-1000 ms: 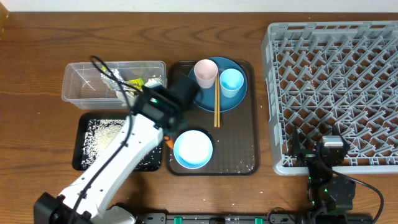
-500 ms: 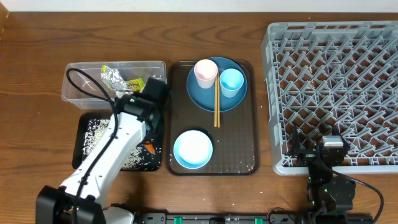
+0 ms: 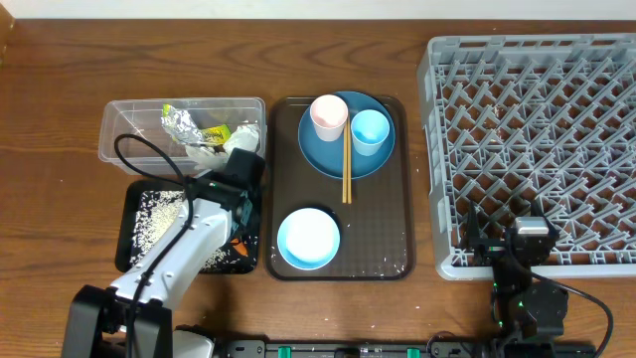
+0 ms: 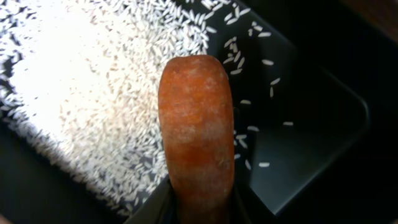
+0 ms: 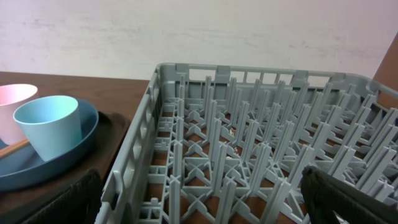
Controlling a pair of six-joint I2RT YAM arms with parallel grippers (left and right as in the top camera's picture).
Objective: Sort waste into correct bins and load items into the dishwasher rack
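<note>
Two arms share the table. The grey dishwasher rack takes up the whole right side, its pegs bare, and its right edge runs out of the overhead view. The right gripper sits at the rack's near edge with its fingers spread wide and nothing between them. A strip of bare wood separates the rack from the brown serving tray at the centre. On the far half of that tray lies the dark-blue plate, which carries the pale-pink cup, the light-blue cup and the chopsticks; the chopsticks overhang the plate's near rim. The pale-blue bowl stands alone on the near half, with open tray floor to its right. Just left of the serving tray, the clear tub holds foil, a yellow-green wrapper and tissue, all crowded into its right end. Directly nearer than the tub is the black tray, with rice grains heaped to the left and a barer right corner. The left gripper pinches the carrot by one end over that barer right part, close to the tray's right wall. I cannot tell whether the carrot touches the floor.
</note>
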